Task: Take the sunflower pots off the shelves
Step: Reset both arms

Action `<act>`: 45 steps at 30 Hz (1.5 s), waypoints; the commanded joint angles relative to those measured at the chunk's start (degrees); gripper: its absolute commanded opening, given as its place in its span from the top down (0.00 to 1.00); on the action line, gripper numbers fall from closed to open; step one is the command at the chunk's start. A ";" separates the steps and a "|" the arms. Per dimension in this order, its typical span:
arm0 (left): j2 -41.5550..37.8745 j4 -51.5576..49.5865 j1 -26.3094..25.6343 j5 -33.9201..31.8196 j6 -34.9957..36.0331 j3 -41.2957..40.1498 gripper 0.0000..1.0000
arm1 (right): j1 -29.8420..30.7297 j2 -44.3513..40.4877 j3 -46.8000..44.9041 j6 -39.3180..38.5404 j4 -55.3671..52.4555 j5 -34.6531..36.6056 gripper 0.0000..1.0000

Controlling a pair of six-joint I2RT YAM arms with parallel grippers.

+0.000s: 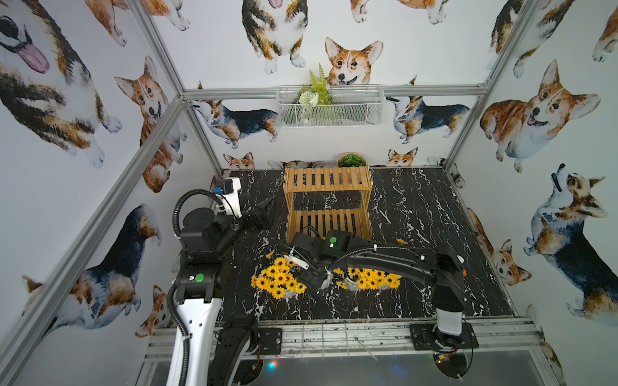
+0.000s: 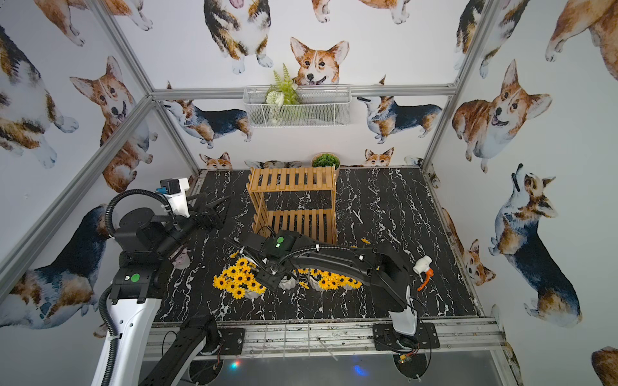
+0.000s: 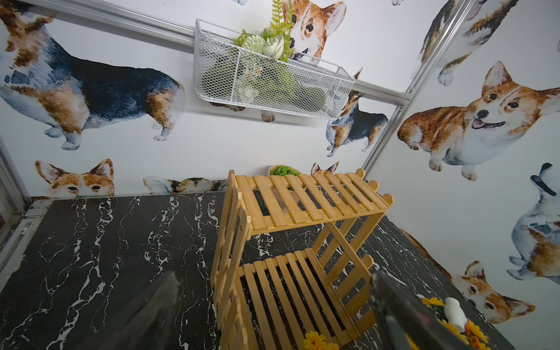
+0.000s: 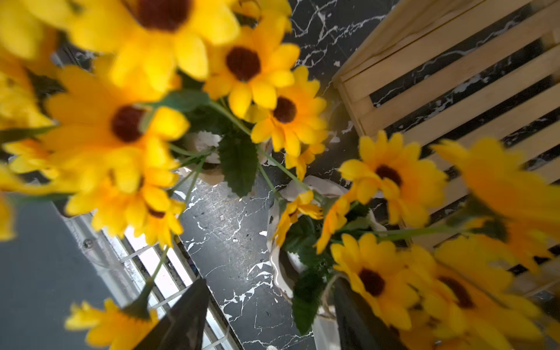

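Both slatted tiers of the wooden shelves [image 1: 327, 178] [image 2: 291, 178] [image 3: 306, 200] are bare. The sunflower pots stand on the black marble table in front of them, in one bushy yellow bunch [image 1: 277, 279] [image 2: 237, 280] and another [image 1: 373, 279] [image 2: 334, 280]. My right gripper [image 1: 317, 280] [image 4: 269, 321] is low among them, jaws apart. The wrist view shows bare marble between them and a white pot [image 4: 281, 266] against one finger [image 4: 357, 318]. My left gripper [image 1: 264, 214] [image 3: 277, 315] hangs open left of the shelves, holding nothing.
A white wire basket [image 1: 329, 105] with a green fern hangs on the back wall. A beige bowl of green foliage [image 1: 351, 161] sits behind the shelves. A loose sunflower [image 1: 400, 240] lies right of the shelves. A small white-and-orange object [image 2: 423, 267] is by the right arm.
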 commanded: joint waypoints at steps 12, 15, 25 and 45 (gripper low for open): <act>2.17 -1.48 0.31 -9.27 1.73 2.56 0.00 | -10.93 -21.95 -9.42 1.35 13.76 -8.16 0.00; 3.33 -0.82 0.52 -13.67 0.94 2.13 0.00 | -16.49 -27.01 -11.96 1.13 15.36 -8.31 0.00; 4.46 7.14 2.30 -27.63 1.37 -6.83 0.00 | -50.67 -44.39 -31.41 7.89 23.17 -10.97 0.00; 19.42 47.93 1.73 -41.89 7.11 -36.08 0.00 | -68.93 -51.06 -68.88 -2.32 65.90 3.27 0.00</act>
